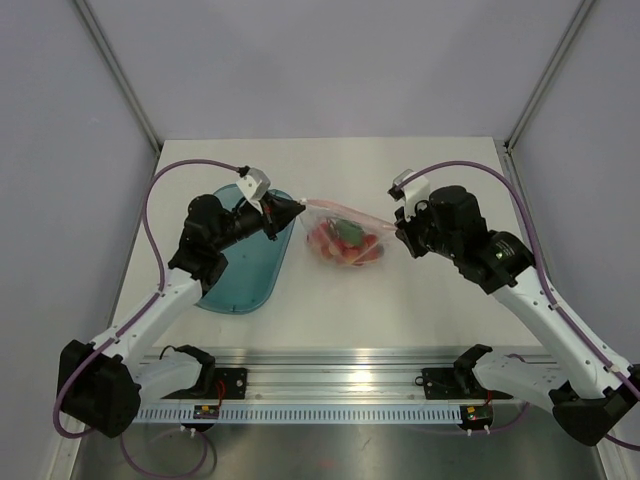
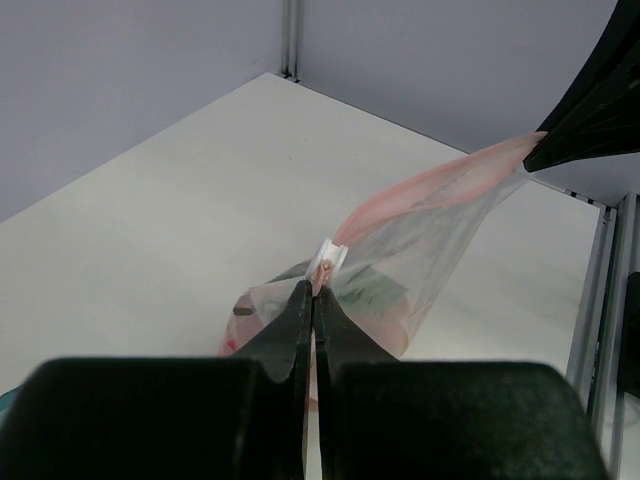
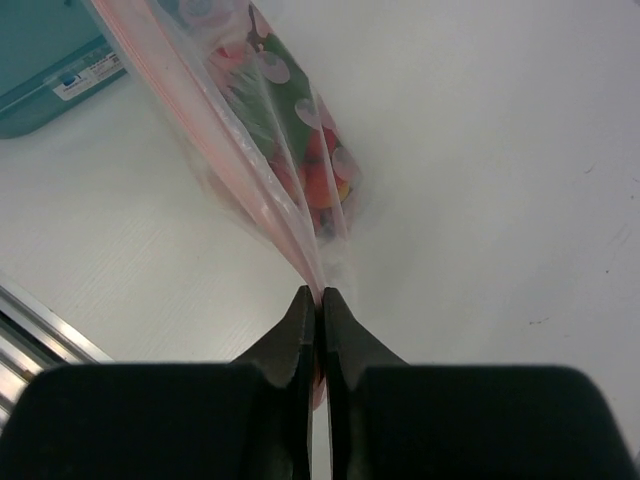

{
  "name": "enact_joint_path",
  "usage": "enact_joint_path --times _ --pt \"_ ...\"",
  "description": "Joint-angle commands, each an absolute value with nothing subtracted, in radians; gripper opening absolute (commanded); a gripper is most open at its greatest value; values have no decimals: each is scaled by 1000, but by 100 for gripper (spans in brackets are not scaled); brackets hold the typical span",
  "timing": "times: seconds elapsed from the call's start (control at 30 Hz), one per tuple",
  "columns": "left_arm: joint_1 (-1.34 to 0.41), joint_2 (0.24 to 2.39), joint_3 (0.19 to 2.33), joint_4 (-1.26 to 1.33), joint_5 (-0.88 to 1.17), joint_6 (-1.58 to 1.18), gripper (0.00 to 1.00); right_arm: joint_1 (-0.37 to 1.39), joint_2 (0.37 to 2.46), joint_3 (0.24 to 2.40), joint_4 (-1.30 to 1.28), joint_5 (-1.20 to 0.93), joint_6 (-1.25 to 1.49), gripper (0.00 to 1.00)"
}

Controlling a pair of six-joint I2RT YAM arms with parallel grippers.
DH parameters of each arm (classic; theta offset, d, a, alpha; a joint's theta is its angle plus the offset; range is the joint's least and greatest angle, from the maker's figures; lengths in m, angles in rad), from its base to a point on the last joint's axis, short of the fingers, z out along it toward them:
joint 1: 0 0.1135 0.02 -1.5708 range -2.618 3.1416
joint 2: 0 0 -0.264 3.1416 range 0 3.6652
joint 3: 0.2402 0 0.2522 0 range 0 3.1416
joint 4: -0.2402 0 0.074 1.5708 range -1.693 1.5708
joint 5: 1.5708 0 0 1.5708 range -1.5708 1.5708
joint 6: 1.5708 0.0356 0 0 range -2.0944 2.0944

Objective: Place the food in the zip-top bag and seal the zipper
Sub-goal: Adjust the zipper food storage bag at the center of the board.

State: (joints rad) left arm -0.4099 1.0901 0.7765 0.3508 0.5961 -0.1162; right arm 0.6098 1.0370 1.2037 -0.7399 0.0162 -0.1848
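Note:
The clear zip-top bag (image 1: 345, 238) hangs stretched between my two grippers just above the table, with the red, orange and green food (image 1: 348, 242) inside it. Its pinkish-red zipper (image 1: 348, 210) runs taut from one gripper to the other. My left gripper (image 1: 300, 206) is shut on the zipper's left end, right behind a small white slider (image 2: 329, 257). My right gripper (image 1: 399, 226) is shut on the zipper's right end (image 3: 300, 245). The food shows through the plastic in the left wrist view (image 2: 375, 298) and the right wrist view (image 3: 318, 170).
The teal translucent oval tray (image 1: 238, 275) lies on the table left of the bag, under my left arm; its corner shows in the right wrist view (image 3: 45, 60). An aluminium rail (image 1: 330, 375) runs along the near table edge. Grey walls enclose the back and sides.

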Motion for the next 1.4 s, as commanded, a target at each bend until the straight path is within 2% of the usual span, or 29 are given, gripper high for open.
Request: enact_joint_path --times 0.0,0.2,0.33,0.37,0.4,0.57,0.8,0.9,0.93,1.0,1.07,1.37 --pt "-376 1086 769 495 630 -159 0 586 1023 1180 -695 55 -157 0" --pt "-370 1095 764 505 672 -178 0 583 966 1175 -661 31 -135 3" --pt "-370 1104 764 494 680 -173 0 580 948 1203 -655 15 -127 12" --pt "-370 1104 764 483 680 -172 0 578 943 1204 -653 15 -124 28" --pt "-370 1106 765 480 680 -172 0 578 943 1206 -652 21 -123 38" --pt "-370 1104 764 505 715 -213 0 575 979 1227 -676 109 -92 40" --pt "-371 1108 756 514 738 -242 0 575 1003 1253 -646 95 -77 47" --pt "-370 1106 753 511 735 -235 0 575 1041 1281 -652 103 -90 24" --pt "-370 1108 753 508 733 -233 0 575 1055 1282 -652 109 -92 12" --pt "-370 1108 752 496 727 -216 0 575 1058 1282 -650 132 -87 4" --pt "-370 1103 752 473 719 -203 0 574 1042 1272 -629 143 -81 0" --pt "-359 1063 710 483 690 -186 0 451 1090 1279 -672 5 -51 0"
